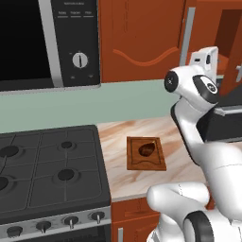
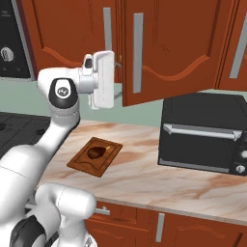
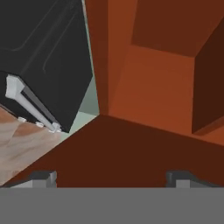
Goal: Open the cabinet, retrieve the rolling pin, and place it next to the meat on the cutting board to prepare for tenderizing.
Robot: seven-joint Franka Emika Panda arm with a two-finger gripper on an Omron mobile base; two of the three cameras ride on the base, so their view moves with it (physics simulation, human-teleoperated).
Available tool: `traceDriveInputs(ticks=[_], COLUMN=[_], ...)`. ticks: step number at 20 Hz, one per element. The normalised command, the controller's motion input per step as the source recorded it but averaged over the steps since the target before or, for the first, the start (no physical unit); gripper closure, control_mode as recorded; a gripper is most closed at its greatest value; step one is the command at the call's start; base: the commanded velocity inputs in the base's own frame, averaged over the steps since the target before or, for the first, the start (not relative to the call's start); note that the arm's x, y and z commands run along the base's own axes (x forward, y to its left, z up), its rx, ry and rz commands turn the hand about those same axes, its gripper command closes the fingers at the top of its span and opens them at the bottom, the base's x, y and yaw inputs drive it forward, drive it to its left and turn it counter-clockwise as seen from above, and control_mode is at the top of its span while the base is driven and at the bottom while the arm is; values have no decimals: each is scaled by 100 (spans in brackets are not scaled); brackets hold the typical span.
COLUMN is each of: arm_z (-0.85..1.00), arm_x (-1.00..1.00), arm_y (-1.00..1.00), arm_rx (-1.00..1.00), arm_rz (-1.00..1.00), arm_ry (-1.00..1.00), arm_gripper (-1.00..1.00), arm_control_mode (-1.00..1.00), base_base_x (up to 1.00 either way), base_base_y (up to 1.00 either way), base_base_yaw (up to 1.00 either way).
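Cabinet [image 2: 164, 48] door ajar, hand [image 2: 118, 62] at its edge, fingers [image 3: 43, 178] spread wide and empty. Meat [image 1: 146, 149] waiting on board [image 1: 158, 163]. Pin unseen, retrieval and placing ahead.

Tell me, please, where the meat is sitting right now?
The meat lies on the cutting board on the marble counter, between the stove on the left and the black toaster oven on the right.
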Motion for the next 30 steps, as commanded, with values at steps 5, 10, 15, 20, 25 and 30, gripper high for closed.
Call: traceDriveInputs(ticks=[5,10,15,20,25,30], arm_z=[0,0,0,0,0,0], arm_x=[0,-23,-52,-40,-3,0], arm_y=[-25,-43,-63,-69,-74,-76], arm_rx=[0,0,0,0,0,0], arm_rz=[-4,-5,-8,-10,-9,-7], arm_ry=[0,-3,-6,-2,0,0], arm_gripper=[-100,-100,-100,-100,-100,-100], arm_control_mode=[-100,-100,-100,-100,-100,-100], base_base_x=[0,0,0,0,0,0], base_base_y=[0,0,0,0,0,0], base_base_yaw=[0,0,0,0,0,0])
